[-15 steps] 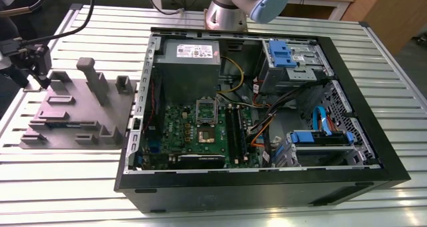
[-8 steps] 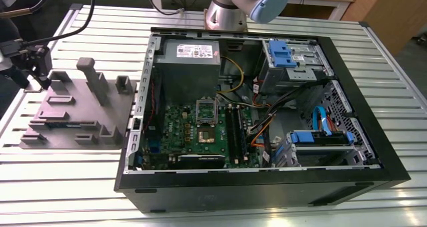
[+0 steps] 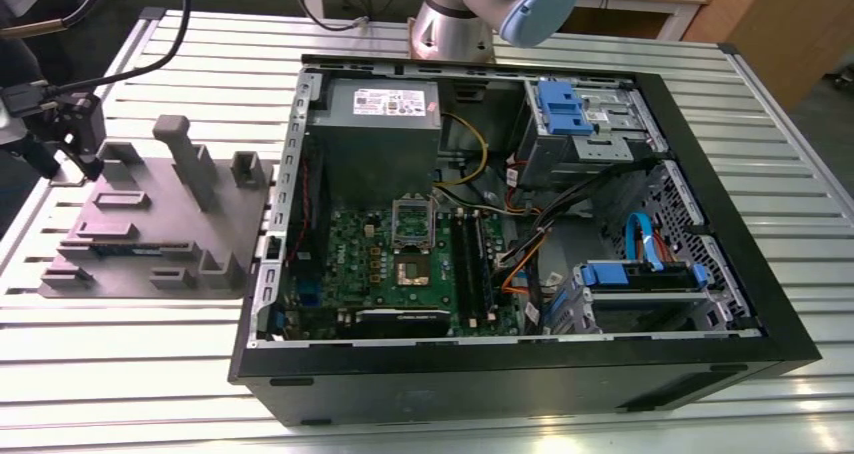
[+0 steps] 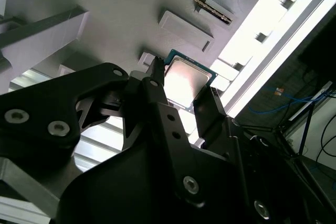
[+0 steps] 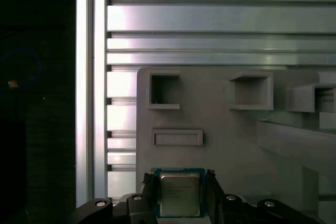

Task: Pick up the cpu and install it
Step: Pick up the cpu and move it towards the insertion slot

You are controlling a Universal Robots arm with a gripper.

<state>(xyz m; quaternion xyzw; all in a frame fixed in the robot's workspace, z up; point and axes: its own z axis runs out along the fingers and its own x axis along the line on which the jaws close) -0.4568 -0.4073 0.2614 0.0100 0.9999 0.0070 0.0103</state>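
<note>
Two black fingers point(image 5: 149, 190) of the claw point(image 5: 181, 182) pinch one square chip point(image 5: 179, 195) by opposite edges in both wrist views. The chip is held flat above a corner of one grey tray point(image 5: 226, 145). One open computer case point(image 3: 747, 314) with one green board point(image 3: 400, 274) inside stands on the slatted table point(image 3: 134, 374), just beside that tray on the exterior view's right.

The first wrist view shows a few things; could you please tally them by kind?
cpu: 1
grey tray: 1
gripper: 1
slatted table: 1
Total: 4
</note>
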